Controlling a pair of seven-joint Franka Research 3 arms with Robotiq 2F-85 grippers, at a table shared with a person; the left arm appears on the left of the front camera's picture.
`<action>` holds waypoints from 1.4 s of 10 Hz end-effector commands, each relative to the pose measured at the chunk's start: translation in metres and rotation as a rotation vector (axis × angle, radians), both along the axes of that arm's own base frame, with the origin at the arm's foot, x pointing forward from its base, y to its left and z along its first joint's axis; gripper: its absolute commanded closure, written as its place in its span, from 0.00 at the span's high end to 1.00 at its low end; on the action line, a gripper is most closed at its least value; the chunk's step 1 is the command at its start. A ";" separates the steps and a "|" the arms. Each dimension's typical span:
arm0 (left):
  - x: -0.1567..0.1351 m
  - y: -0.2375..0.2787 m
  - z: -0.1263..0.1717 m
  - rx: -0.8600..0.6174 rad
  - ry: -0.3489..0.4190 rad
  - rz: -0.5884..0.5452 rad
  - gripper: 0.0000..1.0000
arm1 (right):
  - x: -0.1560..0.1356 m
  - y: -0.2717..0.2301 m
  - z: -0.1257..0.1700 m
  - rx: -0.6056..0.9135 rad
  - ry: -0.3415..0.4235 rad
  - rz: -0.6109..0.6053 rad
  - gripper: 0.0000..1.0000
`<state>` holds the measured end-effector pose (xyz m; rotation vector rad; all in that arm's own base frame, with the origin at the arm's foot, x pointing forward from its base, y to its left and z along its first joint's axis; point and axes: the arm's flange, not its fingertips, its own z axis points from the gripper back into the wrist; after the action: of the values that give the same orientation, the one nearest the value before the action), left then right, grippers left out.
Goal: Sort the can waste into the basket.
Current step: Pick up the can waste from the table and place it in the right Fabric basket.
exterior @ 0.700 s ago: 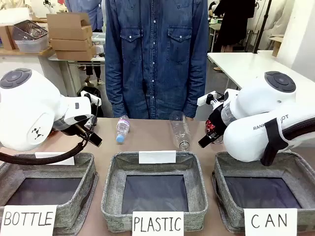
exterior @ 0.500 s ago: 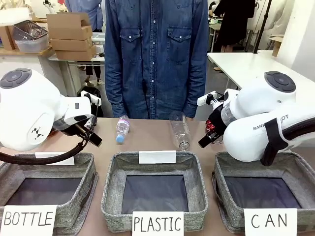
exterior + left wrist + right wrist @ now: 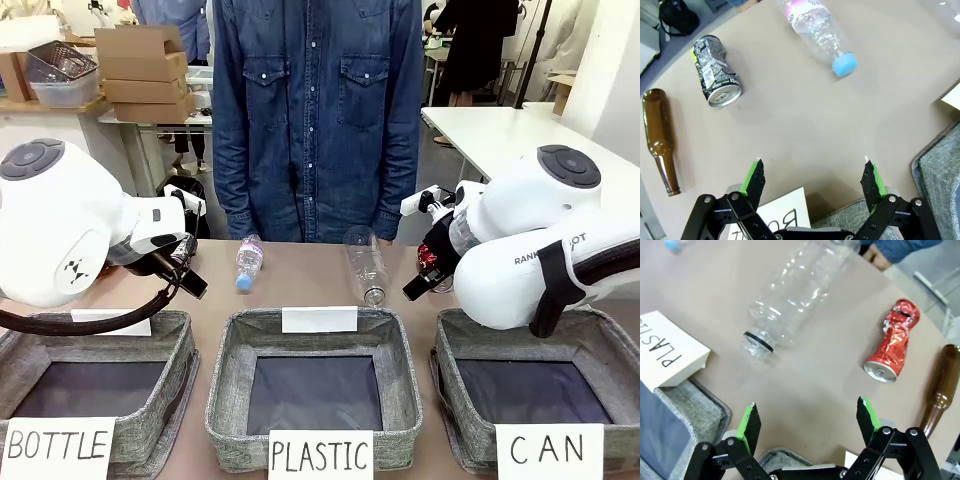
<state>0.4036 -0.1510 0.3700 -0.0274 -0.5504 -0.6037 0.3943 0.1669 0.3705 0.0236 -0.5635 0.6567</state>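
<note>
Front view has the left gripper (image 3: pixel 195 285) at 9 o'clock and the right gripper (image 3: pixel 415 290) at 3 o'clock, both low over the table (image 3: pixel 300 270), and a person (image 3: pixel 320 120) standing at 12 o'clock. The basket (image 3: pixel 447 345) with the CAN card (image 3: pixel 548 450) stands at 5 o'clock, below the right arm.

Left wrist view: the left gripper's fingers (image 3: pixel 756 175) are spread wide, with nothing between them, above bare table. The silver can (image 3: pixel 715 70) lies on its side at 10 o'clock, its top end turned to the camera. A brown bottle (image 3: pixel 660 137) lies at 9 o'clock, near the can but apart from it. A blue-cap bottle (image 3: pixel 820 30) lies at 12 o'clock.

Right wrist view: the right gripper's fingers (image 3: pixel 751 422) are also wide apart and hold nothing. The red can (image 3: pixel 892 342), crushed, lies on the table at 2 o'clock, outside the basket. Another brown bottle (image 3: pixel 940 385) lies at 3 o'clock, just beside the can. A clear bottle (image 3: pixel 795 295) lies at 11 o'clock.
</note>
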 end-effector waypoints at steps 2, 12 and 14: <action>0.000 0.000 0.000 0.000 0.000 0.000 1.00 | 0.000 0.000 0.000 0.000 0.000 0.000 1.00; -0.067 -0.004 0.176 -0.181 -0.129 -0.178 1.00 | -0.041 -0.043 0.148 0.251 -0.116 0.225 1.00; -0.035 0.073 0.177 -0.562 0.196 0.016 1.00 | -0.040 -0.107 0.170 0.739 0.262 -0.026 1.00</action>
<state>0.3521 -0.1284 0.5298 -0.3560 -0.6819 -0.6541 0.3558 0.1156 0.5087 0.4241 -0.7092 0.6865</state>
